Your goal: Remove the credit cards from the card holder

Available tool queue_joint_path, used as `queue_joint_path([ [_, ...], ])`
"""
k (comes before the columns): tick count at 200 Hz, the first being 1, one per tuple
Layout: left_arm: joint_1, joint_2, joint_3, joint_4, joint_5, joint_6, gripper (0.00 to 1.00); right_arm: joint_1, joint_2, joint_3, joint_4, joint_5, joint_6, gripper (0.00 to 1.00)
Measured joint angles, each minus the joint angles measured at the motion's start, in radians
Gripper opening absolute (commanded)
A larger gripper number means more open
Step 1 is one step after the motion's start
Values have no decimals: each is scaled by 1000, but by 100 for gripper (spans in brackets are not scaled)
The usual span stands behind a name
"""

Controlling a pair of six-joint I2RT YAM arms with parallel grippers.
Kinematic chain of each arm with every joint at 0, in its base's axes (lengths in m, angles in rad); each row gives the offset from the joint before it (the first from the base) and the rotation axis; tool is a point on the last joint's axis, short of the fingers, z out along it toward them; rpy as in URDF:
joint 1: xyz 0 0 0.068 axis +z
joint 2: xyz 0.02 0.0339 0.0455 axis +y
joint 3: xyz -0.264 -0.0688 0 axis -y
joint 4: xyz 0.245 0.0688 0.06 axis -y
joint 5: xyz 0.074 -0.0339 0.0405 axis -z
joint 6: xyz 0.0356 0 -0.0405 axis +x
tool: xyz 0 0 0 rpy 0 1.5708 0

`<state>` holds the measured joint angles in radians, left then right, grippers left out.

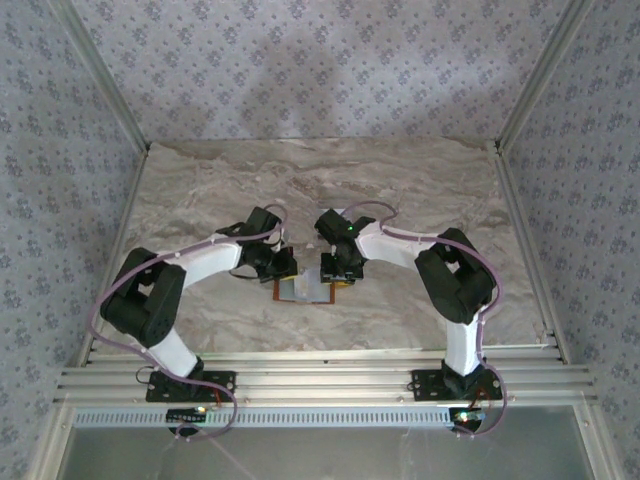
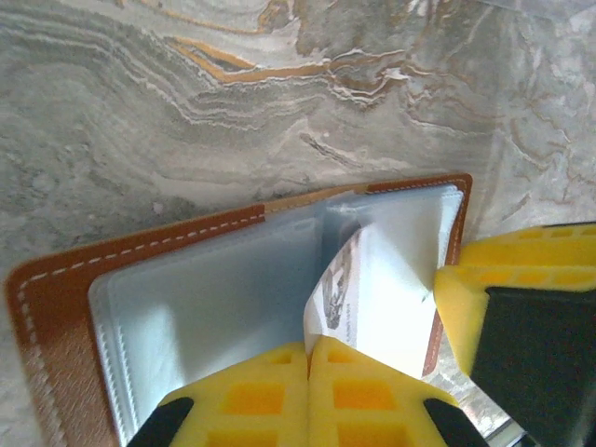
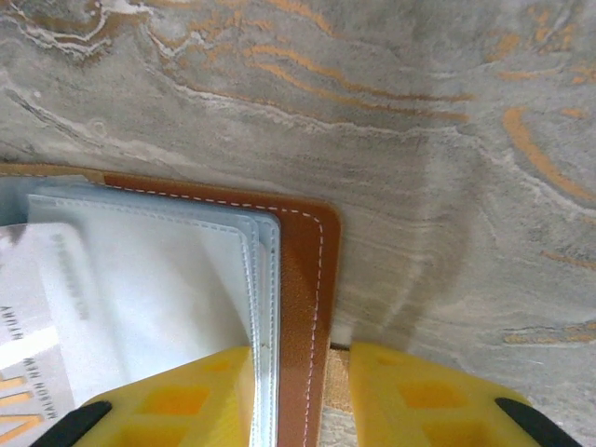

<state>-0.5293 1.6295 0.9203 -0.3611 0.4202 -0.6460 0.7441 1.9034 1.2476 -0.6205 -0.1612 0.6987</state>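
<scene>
The marble table (image 1: 400, 190) carries everything, and the card holder (image 1: 300, 291) lies opened flat on it near the front edge, between my two arms. From my left wrist I see its orange-brown leather border with white stitching around the soft, clear, grey-blue sleeves (image 2: 214, 298).

My right gripper (image 3: 303, 372) stands part-open astride the holder's right border, one finger on the sleeves and the other over bare table. I judge it is pressing the wallet down rather than pinching it.

My left gripper (image 2: 308, 358) is closed, its yellow fingers meeting on the lower corner of the whitish credit card (image 2: 372, 289). That card rises out of a sleeve and bows as it comes.

The holder looks light and floppy, so I expect it to lift or slide along with the card unless it is pinned. The card is thin, springy and probably slick, stiff in its plane yet quick to flex. A corner pinch may twist or slip. I would rather hold deeper along the free edge and draw it straight along the sleeve's opening.
</scene>
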Motion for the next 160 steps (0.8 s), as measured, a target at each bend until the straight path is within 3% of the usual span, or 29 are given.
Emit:
queue_joint_path([
  [89,0,-45,182,-246,-123,332,2,-35,-111,-61,40,-45,0,34],
  [160,-3,10,503,-354,-183,739,0,-152,-309,-111,7,-34,-11,34],
])
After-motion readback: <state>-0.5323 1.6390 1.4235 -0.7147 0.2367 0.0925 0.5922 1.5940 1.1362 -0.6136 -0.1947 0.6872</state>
